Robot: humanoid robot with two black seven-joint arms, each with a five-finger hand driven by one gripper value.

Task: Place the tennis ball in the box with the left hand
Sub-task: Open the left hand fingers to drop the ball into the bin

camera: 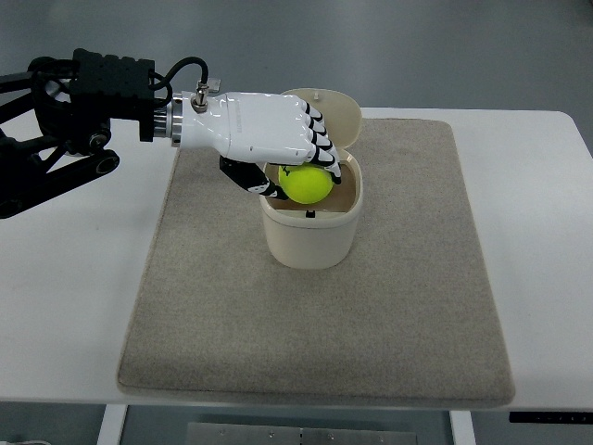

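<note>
The tennis ball (307, 184), bright yellow-green, sits right at the mouth of the box (310, 230), just above the rim on its far-left side, and it is pinched in the left hand (278, 139). The white fingers (320, 139) curl over the top of the ball while the dark thumb (255, 178) presses in from below and left, so the grasp is closed on it. The box is a cream, rounded container, standing upright with its hinged lid (334, 109) flipped open and leaning back behind the hand. The box rests near the far middle of a grey-beige mat (315, 324), which lies flat on the white table (65, 306). The left arm (83, 102), black and jointed, reaches in from the upper left edge.
</note>
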